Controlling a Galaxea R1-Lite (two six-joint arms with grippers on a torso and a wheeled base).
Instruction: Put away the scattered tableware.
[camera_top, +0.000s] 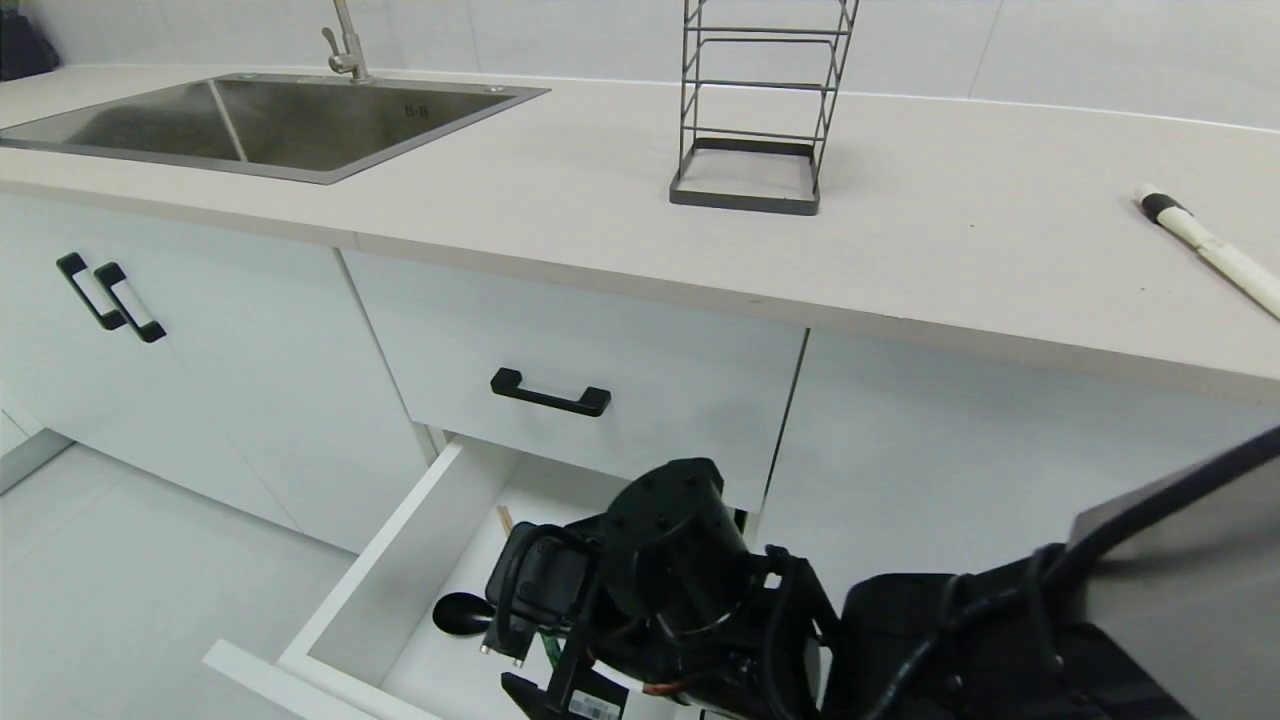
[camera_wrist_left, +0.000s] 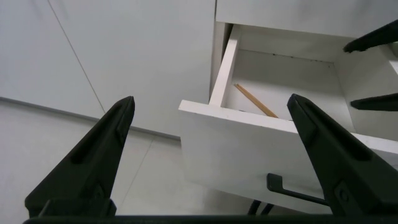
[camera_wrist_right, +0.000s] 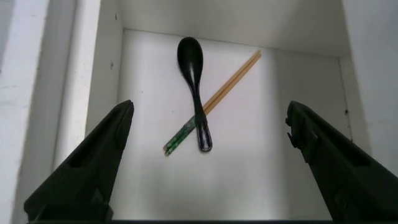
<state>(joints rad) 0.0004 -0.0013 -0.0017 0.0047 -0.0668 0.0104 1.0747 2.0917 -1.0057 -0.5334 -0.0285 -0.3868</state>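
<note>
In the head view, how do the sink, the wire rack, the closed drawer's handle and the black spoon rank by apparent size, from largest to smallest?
1. sink
2. wire rack, cut off at the picture's top
3. drawer handle
4. black spoon, partly hidden, so its rank is less sure

Your head camera sits high, facing forward and down across the tabletop (camera_top: 950, 260) and past its front edge to the drawer (camera_top: 390, 570) pulled out beneath. Your left wrist camera sits low outside that drawer, looking between the spread fingers of the left tool (camera_wrist_left: 211, 102) at its front panel from close by. Your right wrist camera hangs above the drawer, aimed down at a slant through the spread right tool (camera_wrist_right: 210, 107), near the black spoon (camera_wrist_right: 196, 93) and chopsticks (camera_wrist_right: 233, 84). All three views share the drawer's interior.
</note>
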